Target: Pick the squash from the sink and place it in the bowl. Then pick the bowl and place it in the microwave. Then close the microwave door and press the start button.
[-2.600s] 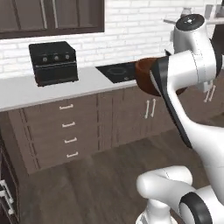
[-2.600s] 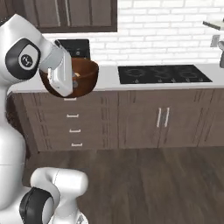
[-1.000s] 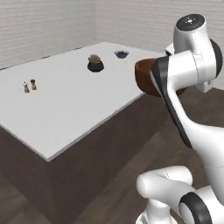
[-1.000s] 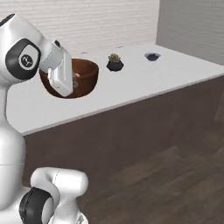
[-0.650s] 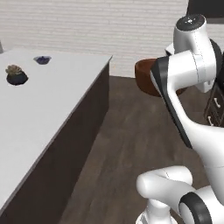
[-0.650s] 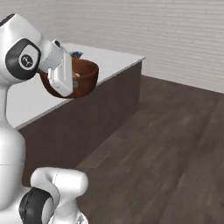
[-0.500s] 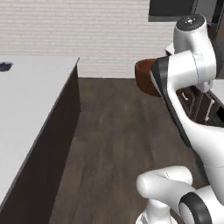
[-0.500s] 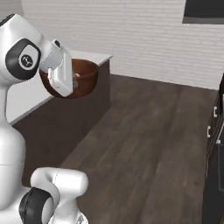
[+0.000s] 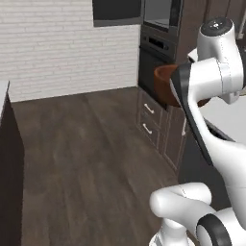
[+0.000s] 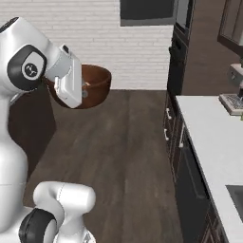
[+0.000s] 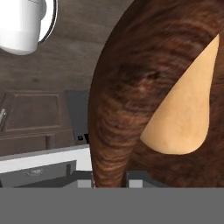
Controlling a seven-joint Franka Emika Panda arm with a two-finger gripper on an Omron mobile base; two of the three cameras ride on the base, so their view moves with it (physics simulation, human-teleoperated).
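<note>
Gripper pinching the rim of the reddish-brown wooden bowl, carried high over dark wood floor; tan squash lying inside the bowl; built-in oven column and white counter nearby

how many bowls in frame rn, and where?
1. The bowl is held up in the gripper over the wood floor, with the squash inside it. Others could be hidden behind the arm.
</note>
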